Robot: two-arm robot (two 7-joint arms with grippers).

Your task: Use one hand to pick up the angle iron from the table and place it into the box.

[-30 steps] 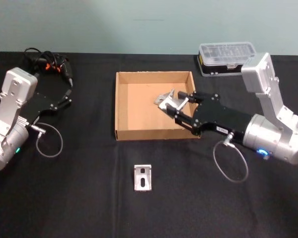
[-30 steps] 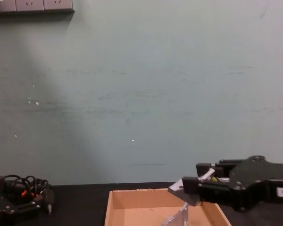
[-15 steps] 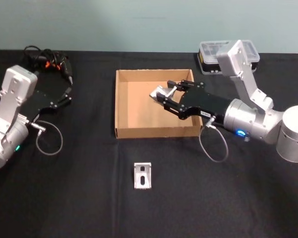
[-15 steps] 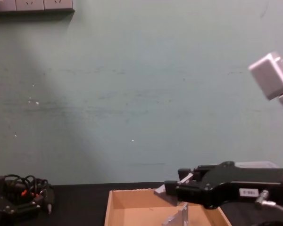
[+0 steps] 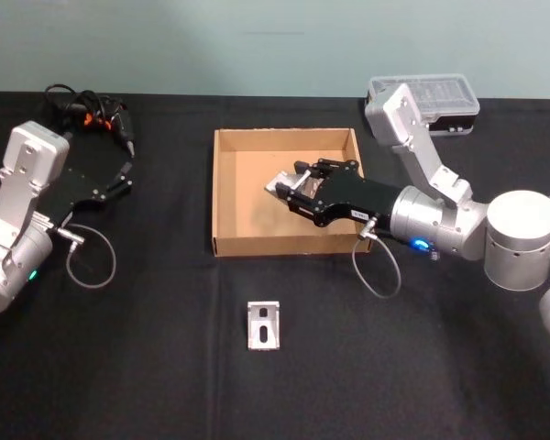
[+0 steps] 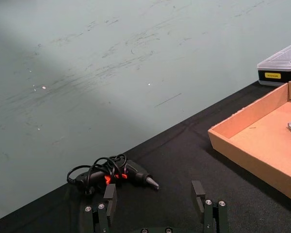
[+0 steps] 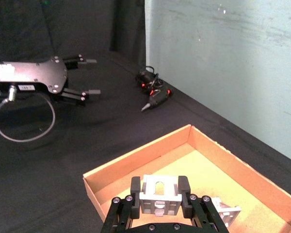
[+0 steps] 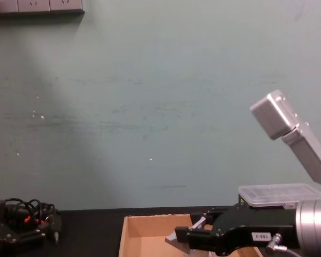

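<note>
Three angle irons show. The held angle iron [image 7: 158, 199] is clamped in the right end effector [image 5: 291, 188], low over the cardboard box [image 5: 275, 246], probably so it lands inside the walls without bouncing. A second angle iron [image 7: 224, 214] lies on the box floor; a third angle iron [image 5: 263, 326] waits on the black surface [image 5: 147, 367] in front of the box. The left end effector [image 5: 126, 174], fingers apart, sits parked at far left. Behind are a clear-lidded case [image 5: 422, 99], a corded tool [image 5: 96, 117] and a pale green wall [image 8: 150, 107].

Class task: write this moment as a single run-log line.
right gripper: shut on angle iron, over box | left gripper: open, parked left | another angle iron: on table, in front of box
</note>
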